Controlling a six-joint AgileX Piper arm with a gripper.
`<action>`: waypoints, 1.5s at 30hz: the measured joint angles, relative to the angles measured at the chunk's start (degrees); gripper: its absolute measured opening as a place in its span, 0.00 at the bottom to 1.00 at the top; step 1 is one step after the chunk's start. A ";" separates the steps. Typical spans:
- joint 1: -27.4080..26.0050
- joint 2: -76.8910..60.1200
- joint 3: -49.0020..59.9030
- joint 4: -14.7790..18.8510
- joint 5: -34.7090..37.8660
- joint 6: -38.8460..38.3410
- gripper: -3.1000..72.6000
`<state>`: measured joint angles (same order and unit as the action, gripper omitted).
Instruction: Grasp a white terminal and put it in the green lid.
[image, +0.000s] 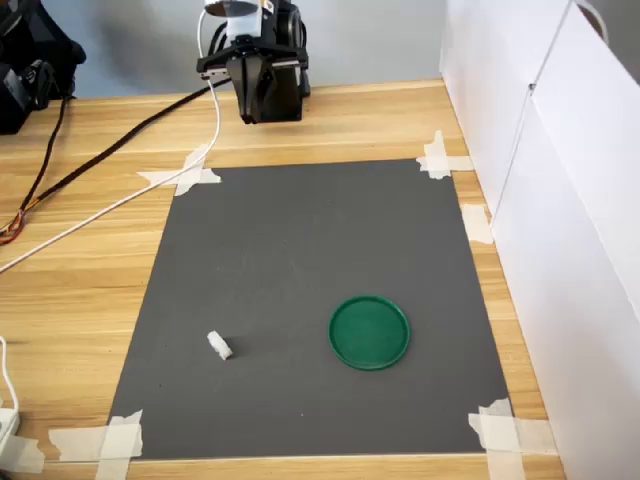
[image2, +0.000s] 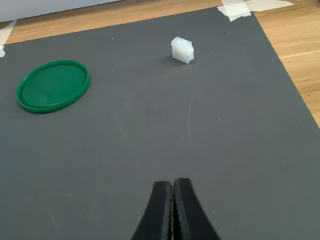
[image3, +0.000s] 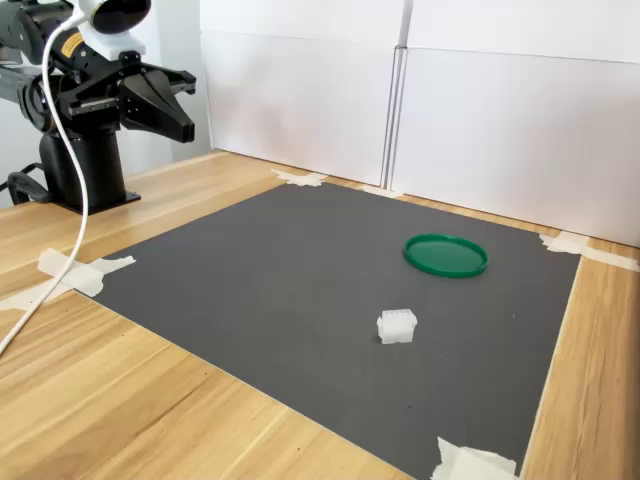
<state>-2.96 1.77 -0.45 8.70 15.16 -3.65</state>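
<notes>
Jaws pressed together and empty, the white terminal (image2: 182, 50) sits well ahead of them with the green lid (image2: 52, 85) off to its side, so they'd best part wide before descending squarely.

small white terminal (image: 220, 346) lies apart from flat round green lid (image: 369, 332), both on grey mat (image: 300, 250)

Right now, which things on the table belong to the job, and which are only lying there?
Belong to the job:
- white terminal, lying on the mat, apart from the lid
- green lid, empty
- gripper, jaws closed, holding nothing

Only lying there:
- grey mat
- white tape strips on the mat's corners
- cables on the wood
- white panels at the side
</notes>
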 joint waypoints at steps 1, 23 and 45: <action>0.00 0.00 0.00 0.00 0.00 0.00 0.01; 0.00 4.52 -4.57 -0.20 2.84 -0.59 0.01; 0.00 53.15 -38.58 -0.26 8.38 -2.81 0.01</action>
<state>-2.96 54.92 -39.03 8.44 23.54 -6.46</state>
